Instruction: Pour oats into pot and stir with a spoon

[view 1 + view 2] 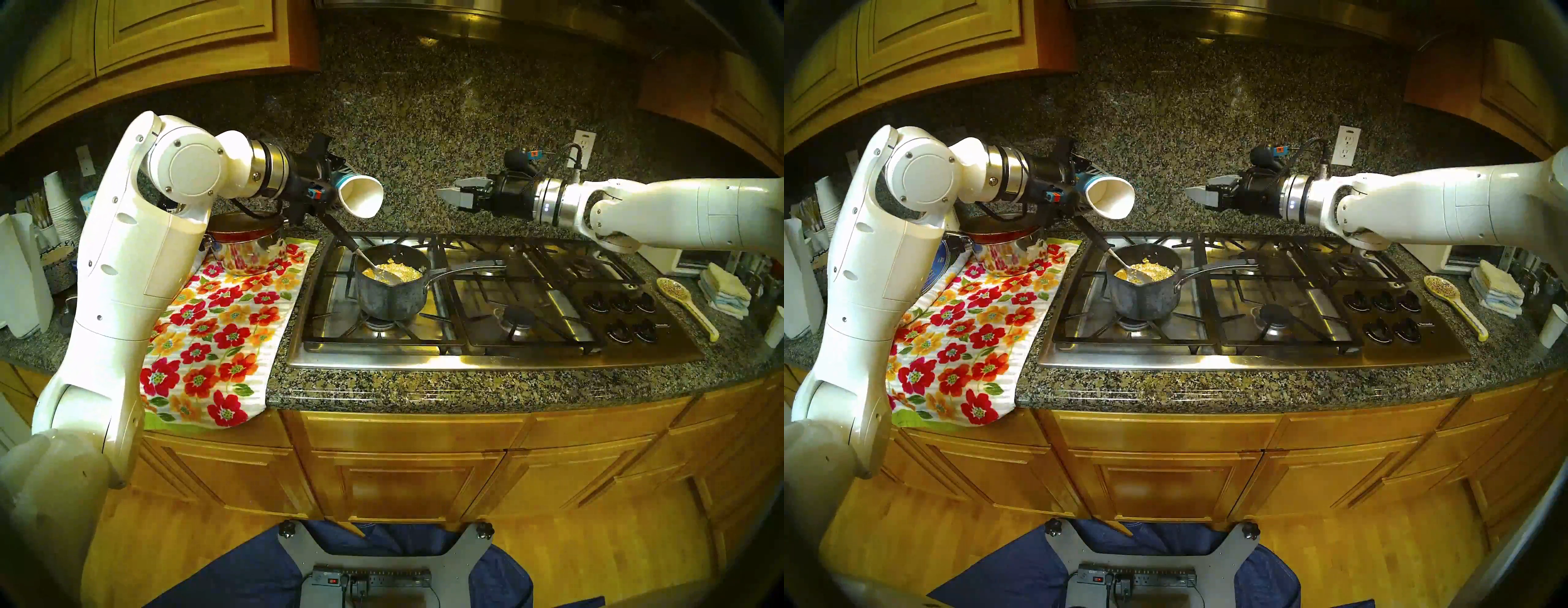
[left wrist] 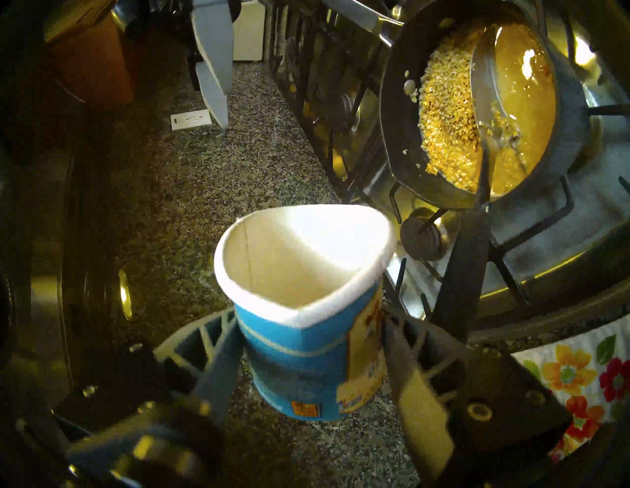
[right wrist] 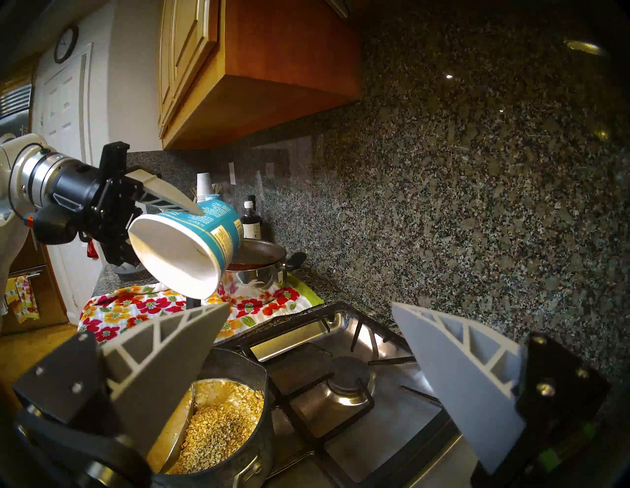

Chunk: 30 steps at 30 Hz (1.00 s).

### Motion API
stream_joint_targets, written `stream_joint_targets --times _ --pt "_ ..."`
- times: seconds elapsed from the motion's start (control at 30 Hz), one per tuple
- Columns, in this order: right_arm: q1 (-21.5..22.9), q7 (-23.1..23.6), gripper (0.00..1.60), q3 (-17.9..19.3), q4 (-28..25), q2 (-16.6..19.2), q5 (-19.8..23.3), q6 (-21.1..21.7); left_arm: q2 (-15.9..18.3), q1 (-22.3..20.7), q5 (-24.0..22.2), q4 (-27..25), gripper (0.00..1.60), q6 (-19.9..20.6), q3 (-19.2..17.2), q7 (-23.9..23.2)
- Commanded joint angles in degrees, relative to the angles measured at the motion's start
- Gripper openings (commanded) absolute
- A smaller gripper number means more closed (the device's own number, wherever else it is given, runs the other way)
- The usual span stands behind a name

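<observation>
Left tool (image 2: 312,344) clamped on paper cup (image 2: 303,306), squeezed out of round, held tilted above tabletop (image 1: 382,395) beside stove (image 1: 488,352); interior seen white, apparently emptied. Right tool (image 3: 310,368) spread apart, nothing held, hovering above pot handle. Oats (image 1: 401,271): pale tan-yellow flakes, loose mound in yellowish liquid inside pot (image 1: 392,295), dark grey, mottled, on front left burner. Spoon (image 1: 375,271) laid in pot, black handle leaned over rim. Pouring judged done; cup best parked well clear, then spoon handle gripped high, pot steadied, stirring kept slow.
</observation>
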Motion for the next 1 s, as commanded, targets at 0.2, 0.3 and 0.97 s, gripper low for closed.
stream_joint_targets --times 0.2,0.3,0.97 --pt "2.38 0.15 1.6 1.21 0.6 0.15 0.2 -0.37 0.29 -6.24 -1.17 1.0 0.69 0.24 -3.48 -0.84" --pt "2.39 0.16 1.6 1.2 0.59 0.15 0.2 -0.37 0.34 -6.84 -1.47 1.88 0.68 1.01 -4.18 -1.44" --pt "2.4 0.16 1.6 1.18 0.59 0.14 0.21 -0.37 -0.07 -9.03 -5.47 8.07 0.66 8.55 -10.47 -6.05"
